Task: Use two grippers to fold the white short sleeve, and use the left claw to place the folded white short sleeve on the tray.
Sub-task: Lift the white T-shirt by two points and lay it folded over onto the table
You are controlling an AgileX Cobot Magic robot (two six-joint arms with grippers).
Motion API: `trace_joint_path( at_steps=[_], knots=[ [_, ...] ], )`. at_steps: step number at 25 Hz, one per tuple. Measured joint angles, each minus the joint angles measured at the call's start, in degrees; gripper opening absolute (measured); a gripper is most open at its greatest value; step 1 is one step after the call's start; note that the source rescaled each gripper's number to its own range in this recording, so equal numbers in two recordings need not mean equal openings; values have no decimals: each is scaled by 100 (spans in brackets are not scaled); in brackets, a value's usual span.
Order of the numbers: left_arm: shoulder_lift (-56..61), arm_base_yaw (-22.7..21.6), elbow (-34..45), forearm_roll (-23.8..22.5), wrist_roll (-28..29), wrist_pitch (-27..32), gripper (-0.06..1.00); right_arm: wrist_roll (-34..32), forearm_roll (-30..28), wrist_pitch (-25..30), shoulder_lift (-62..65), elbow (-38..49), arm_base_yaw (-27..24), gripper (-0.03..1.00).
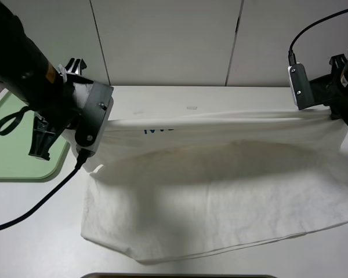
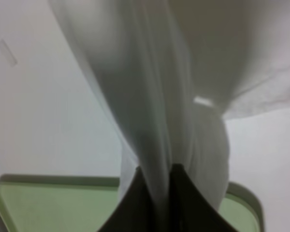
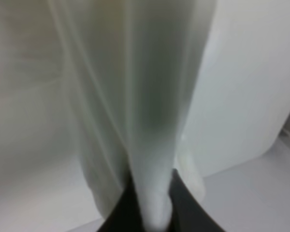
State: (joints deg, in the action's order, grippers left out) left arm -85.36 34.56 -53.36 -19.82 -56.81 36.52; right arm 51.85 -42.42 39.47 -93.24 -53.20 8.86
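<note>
The white short sleeve hangs stretched between my two grippers, its upper edge lifted off the table and its lower part lying on the table toward the front. Small blue lettering shows near the lifted edge. My left gripper is shut on the shirt's left end; the left wrist view shows cloth pinched between the dark fingers. My right gripper is shut on the right end; cloth runs down into its fingers. The pale green tray lies at the left, partly under the left arm.
A small pale tape strip lies on the table behind the shirt. White cabinet panels stand at the back. A black cable trails from the left arm across the table's front left. A dark edge shows at the bottom.
</note>
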Motion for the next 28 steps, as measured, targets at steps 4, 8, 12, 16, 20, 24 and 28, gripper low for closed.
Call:
trace_joint_path(
  at_steps=[4, 8, 12, 16, 20, 24, 28],
  knots=[
    [324, 5, 0, 313, -161, 199, 1, 186, 338, 145, 477, 0, 0, 0],
    [429, 5, 0, 1060, -854, 548, 1, 830, 927, 279, 817, 4, 47, 0],
    [429, 5, 0, 1577, -1160, 713, 1, 1201, 1134, 367, 880, 204, 356, 0],
    [429, -2, 0, 1737, -1342, 984, 1, 1254, 1106, 270, 880, 535, 548, 0],
    [439, 181, 203, 1749, -1592, 1061, 1, 1259, 900, 260, 880, 787, 549, 0],
    [441, 519, 423, 1755, -1766, 1020, 1, 1259, 821, 254, 880, 910, 549, 0],
    [448, 671, 645, 1760, -1821, 871, 1, 1281, 778, 259, 884, 1132, 549, 0]
  ],
)
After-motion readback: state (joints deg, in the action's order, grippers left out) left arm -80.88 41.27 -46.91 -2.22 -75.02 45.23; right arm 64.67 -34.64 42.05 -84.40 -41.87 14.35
